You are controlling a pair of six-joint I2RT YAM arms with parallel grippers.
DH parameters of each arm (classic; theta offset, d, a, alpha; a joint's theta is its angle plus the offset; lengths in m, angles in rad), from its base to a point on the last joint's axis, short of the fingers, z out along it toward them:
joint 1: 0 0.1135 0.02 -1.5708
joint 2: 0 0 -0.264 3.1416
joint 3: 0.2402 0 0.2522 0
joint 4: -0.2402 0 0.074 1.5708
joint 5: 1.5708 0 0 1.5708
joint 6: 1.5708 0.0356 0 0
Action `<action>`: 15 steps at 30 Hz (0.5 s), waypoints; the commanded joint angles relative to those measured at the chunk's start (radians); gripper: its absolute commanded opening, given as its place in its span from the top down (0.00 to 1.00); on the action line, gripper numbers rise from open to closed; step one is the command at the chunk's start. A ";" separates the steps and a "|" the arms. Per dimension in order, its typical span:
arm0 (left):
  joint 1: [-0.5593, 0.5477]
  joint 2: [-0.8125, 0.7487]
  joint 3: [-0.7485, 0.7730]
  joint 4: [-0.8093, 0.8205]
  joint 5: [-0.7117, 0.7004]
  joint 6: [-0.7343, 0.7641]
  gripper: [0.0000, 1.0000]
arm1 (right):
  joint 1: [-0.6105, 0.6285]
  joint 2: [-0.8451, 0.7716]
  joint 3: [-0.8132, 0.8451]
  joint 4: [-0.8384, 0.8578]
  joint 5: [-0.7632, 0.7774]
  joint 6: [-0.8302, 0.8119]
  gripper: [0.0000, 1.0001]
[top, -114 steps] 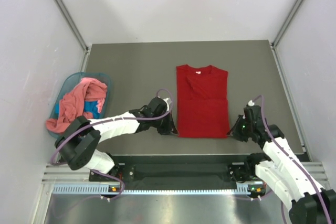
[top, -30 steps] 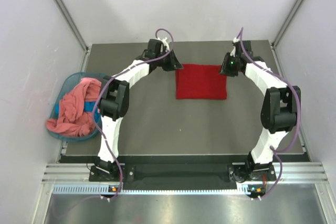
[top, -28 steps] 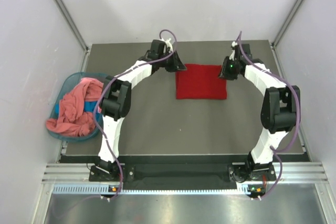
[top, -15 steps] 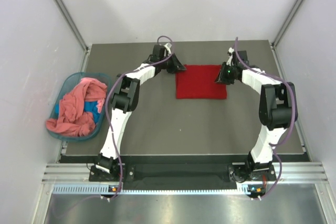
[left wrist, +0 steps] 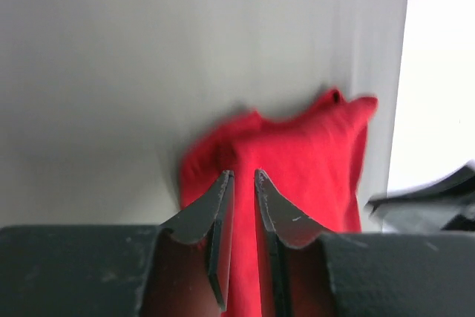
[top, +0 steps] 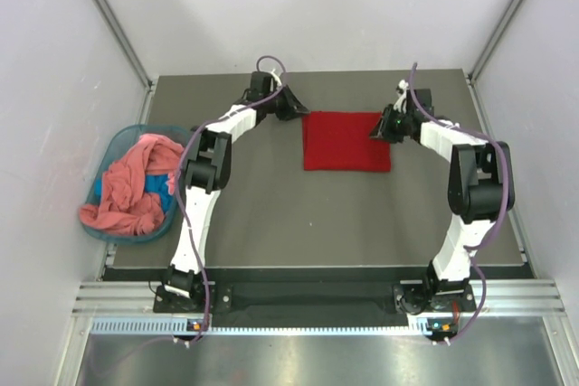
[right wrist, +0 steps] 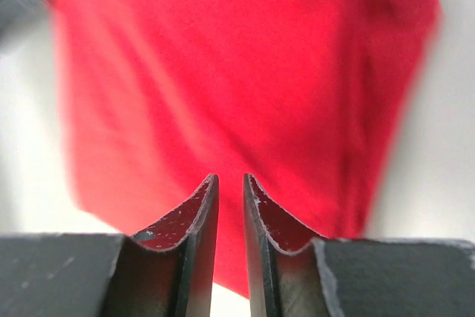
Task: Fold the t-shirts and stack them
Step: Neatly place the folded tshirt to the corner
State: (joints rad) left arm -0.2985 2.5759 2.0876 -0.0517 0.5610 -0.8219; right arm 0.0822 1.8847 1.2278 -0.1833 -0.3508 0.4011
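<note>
Left gripper [top: 291, 108] sits at the far-left corner of the red t-shirt [top: 346, 142], seen from my overhead feed, with its arm stretched out across the table [top: 271, 214]. On the left wrist feed that gripper [left wrist: 240, 174] shows two dark fingers parted by a narrow slit, nothing caught between them, and the red t-shirt [left wrist: 297, 154] lying on the grey surface beyond the tips.

Right gripper [top: 380, 128] is at the opposite side, on the shirt's right edge near its far corner. Its own camera shows the same picture: the gripper [right wrist: 230, 177] with two fingers a sliver apart, no cloth pinched, and the red t-shirt [right wrist: 223, 72] filling most of the view behind them, blurred.

I count two arms, two grippers and two t-shirts. One, the red one, lies folded into a compact flat rectangle toward the far side of the table, between the two grippers. Its edges look fairly square from above; neither sleeves nor neck label show.

The second, a salmon-pink t-shirt [top: 127, 183], is heaped unfolded in the single teal basket [top: 116, 141] that sits on the table at its left edge, well apart from the red one. Part of it spills over the basket's near rim. A patch of blue cloth [top: 161, 185] shows beside the pink in the basket; I cannot tell what it is.
</note>
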 commanded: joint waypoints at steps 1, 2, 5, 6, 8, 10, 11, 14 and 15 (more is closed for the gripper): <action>-0.011 -0.224 -0.081 -0.026 0.017 0.067 0.77 | -0.019 -0.001 0.117 0.126 -0.148 0.030 0.80; -0.017 -0.281 -0.146 -0.031 0.005 0.076 0.77 | -0.019 0.032 0.140 0.143 -0.181 0.044 0.80; -0.045 -0.339 -0.207 -0.151 -0.025 0.136 0.77 | -0.036 0.126 0.182 0.177 -0.247 0.067 0.80; -0.056 -0.364 -0.225 -0.189 -0.029 0.167 0.77 | -0.050 0.149 0.205 0.203 -0.261 0.085 0.80; -0.071 -0.397 -0.291 -0.159 -0.019 0.178 0.76 | -0.062 0.203 0.211 0.281 -0.292 0.108 0.80; -0.093 -0.442 -0.406 -0.102 -0.013 0.164 0.76 | -0.075 0.246 0.228 0.341 -0.307 0.151 0.79; -0.100 -0.451 -0.438 -0.074 -0.009 0.159 0.76 | -0.108 0.296 0.242 0.390 -0.333 0.188 0.79; -0.126 -0.427 -0.540 -0.002 -0.018 0.145 0.76 | -0.151 0.416 0.320 0.493 -0.379 0.290 0.80; -0.134 -0.413 -0.550 -0.005 -0.027 0.138 0.77 | -0.156 0.447 0.340 0.495 -0.384 0.309 0.81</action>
State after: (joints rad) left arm -0.4194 2.1284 1.6047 -0.1047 0.5423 -0.6956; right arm -0.0303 2.2665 1.4891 0.1520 -0.6659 0.6090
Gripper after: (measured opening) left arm 0.238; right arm 0.196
